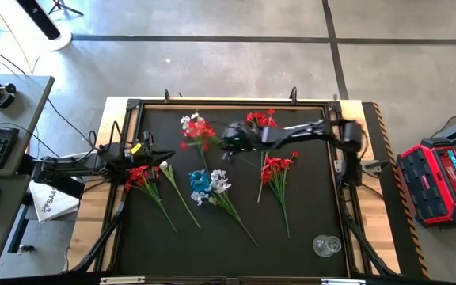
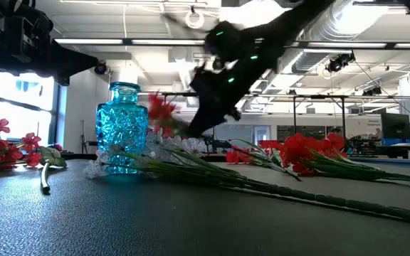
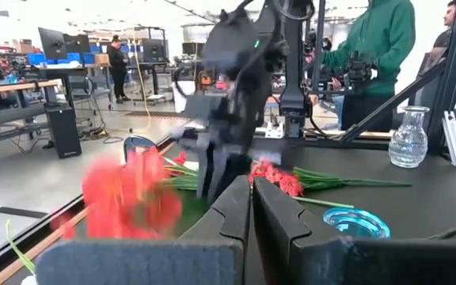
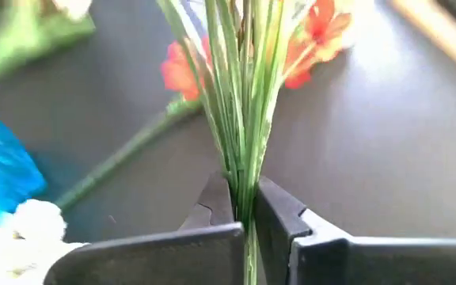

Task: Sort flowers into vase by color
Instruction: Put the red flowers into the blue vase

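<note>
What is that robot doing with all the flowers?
It is sorting flowers. The right gripper has pinched the green stem of a red flower sprig near the back of the table. The left gripper waits shut at the left edge. Other sprigs lie around the blue vase, and a clear vase stands empty.

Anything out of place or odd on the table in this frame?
Nothing looks damaged or spilled. The flowers lie loose on the table awaiting sorting; the blue vase stands upright, and the right end effector is shut on a red sprig.
</note>
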Controlling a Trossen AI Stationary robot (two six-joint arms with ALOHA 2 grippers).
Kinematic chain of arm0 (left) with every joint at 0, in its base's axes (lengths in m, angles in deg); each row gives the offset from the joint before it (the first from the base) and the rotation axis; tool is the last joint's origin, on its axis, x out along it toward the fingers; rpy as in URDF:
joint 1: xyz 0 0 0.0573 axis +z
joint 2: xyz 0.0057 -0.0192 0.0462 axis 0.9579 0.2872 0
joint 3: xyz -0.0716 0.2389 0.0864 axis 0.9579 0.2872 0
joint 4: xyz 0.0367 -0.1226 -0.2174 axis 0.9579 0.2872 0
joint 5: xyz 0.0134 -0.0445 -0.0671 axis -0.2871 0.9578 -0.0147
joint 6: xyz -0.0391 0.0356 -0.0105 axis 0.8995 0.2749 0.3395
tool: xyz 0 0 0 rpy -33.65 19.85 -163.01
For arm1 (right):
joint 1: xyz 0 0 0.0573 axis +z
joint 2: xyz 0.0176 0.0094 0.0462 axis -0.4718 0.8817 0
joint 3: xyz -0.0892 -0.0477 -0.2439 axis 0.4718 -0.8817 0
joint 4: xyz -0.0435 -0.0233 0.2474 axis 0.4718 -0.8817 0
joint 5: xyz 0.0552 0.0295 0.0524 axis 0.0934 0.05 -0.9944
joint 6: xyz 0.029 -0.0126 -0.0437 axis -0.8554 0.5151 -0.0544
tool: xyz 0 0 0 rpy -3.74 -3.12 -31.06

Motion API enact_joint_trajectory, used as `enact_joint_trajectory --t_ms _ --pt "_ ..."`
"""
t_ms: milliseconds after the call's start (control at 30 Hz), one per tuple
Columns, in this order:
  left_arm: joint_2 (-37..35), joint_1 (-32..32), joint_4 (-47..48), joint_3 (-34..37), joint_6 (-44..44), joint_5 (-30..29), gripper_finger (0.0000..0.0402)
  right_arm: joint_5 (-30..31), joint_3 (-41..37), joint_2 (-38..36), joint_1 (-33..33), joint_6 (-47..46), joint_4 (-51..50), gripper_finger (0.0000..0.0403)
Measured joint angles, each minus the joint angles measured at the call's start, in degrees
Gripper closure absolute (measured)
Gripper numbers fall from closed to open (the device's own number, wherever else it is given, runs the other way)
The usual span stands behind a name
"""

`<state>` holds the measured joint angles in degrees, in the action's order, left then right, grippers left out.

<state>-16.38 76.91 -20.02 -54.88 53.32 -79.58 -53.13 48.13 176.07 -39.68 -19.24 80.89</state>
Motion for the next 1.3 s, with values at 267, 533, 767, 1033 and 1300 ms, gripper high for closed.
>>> enact_joint_trajectory --t_ms 267,533,767,1033,1300 --pt "0.00 0.00 -0.17 0.00 0.02 -0.17 0.0394 -2.18 -23.18 -12.26 5.10 6.38 55.84 0.0403" --pt "0.01 0.02 -0.46 0.00 0.00 -0.17 0.0394 -9.01 -20.53 -1.89 10.74 11.99 89.53 0.0403" --pt "0.02 0.01 -0.33 0.00 -0.40 -0.17 0.0394 -18.05 -2.23 8.06 11.21 11.58 89.70 0.0403" --pt "0.02 0.02 -0.33 0.00 -1.02 -0.17 0.0394 -20.30 2.68 11.35 10.73 10.00 82.61 0.0403" --pt "0.00 0.00 -0.26 0.00 -1.00 -0.17 0.0394 -18.14 1.27 14.39 9.24 10.12 81.38 0.0403"
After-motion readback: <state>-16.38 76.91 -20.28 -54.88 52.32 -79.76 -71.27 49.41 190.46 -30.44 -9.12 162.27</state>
